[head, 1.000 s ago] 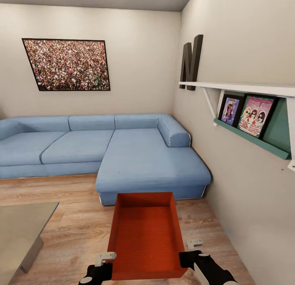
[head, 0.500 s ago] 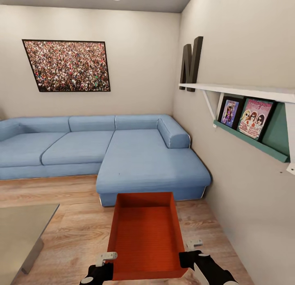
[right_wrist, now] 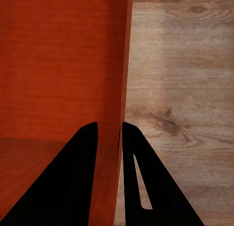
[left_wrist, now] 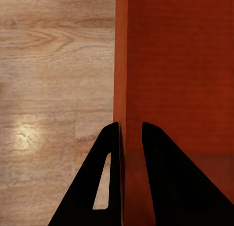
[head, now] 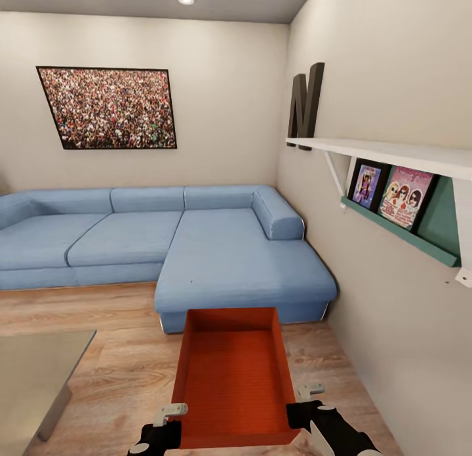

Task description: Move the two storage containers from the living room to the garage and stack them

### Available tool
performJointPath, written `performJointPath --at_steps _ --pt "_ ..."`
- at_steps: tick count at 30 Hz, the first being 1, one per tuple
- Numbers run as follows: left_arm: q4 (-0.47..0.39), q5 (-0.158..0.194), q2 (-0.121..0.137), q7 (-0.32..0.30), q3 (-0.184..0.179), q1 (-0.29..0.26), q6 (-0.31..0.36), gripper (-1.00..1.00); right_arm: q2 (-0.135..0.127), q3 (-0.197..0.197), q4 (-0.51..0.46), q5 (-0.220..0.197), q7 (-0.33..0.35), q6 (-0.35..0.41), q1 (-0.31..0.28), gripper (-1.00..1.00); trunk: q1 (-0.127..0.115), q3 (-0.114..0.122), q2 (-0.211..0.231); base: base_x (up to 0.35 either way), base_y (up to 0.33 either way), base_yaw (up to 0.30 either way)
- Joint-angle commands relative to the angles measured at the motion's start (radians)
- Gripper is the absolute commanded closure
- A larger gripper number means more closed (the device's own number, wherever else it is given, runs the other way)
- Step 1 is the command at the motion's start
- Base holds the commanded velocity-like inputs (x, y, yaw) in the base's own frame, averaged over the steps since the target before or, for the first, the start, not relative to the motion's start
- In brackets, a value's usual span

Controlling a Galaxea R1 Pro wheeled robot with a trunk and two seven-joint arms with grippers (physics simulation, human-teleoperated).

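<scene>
In the head view, one orange-red storage container (head: 233,376) sits at the lower centre of the frame, open side up, held out in front of the robot above the light wood-plank floor (head: 118,351) of the living room. Its near end is gripped on both long walls. The left end effector (head: 159,430) is at the lower left of the container's near corner, and the right end effector (head: 307,407) is at the lower right.

In the left wrist view, the left end effector (left_wrist: 130,138) has its two dark fingers (left_wrist: 163,182) clamped on the container's wall (left_wrist: 121,65), one finger inside the bin and one outside, with plank floor beyond. The right wrist view shows the same for the right end effector (right_wrist: 109,131): its fingers (right_wrist: 73,182) pinch the opposite wall (right_wrist: 124,55), ribbed orange bottom on one side and wood floor on the other.

Behind the container, across the middle of the head view, stands a blue sectional sofa (head: 196,246). A grey low table (head: 33,371) shows at the lower left. A framed crowd picture (head: 108,107) hangs at the upper left, and at the right edge a white wall shelf (head: 387,151) carries a dark letter N (head: 306,102), with framed pictures (head: 393,194) below it.
</scene>
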Motion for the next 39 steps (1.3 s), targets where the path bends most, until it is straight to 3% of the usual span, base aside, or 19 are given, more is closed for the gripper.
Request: performJointPath --at_steps 1,13,28,39 --pt "0.002 0.008 0.01 0.012 0.002 0.0 -0.004 1.0 -0.001 -0.014 -0.004 0.019 0.0 0.006 -0.001 1.0 -0.004 0.002 0.007 0.0 0.0 0.0" --pt "0.002 0.008 0.01 0.012 0.003 0.0 -0.004 1.0 0.0 -0.014 -0.004 0.016 0.001 0.007 -0.001 1.0 -0.004 0.002 0.007 0.0 0.0 0.026" --pt "0.002 0.008 0.009 0.013 0.003 0.0 -0.018 1.0 0.0 -0.014 -0.004 0.017 0.001 0.008 -0.001 1.0 -0.004 0.002 0.007 -0.029 0.0 0.256" --pt "0.003 0.008 0.009 0.013 0.002 0.0 -0.026 1.0 0.0 -0.015 -0.004 0.015 0.001 0.006 -0.001 1.0 -0.004 0.002 0.007 -0.28 0.0 0.148"
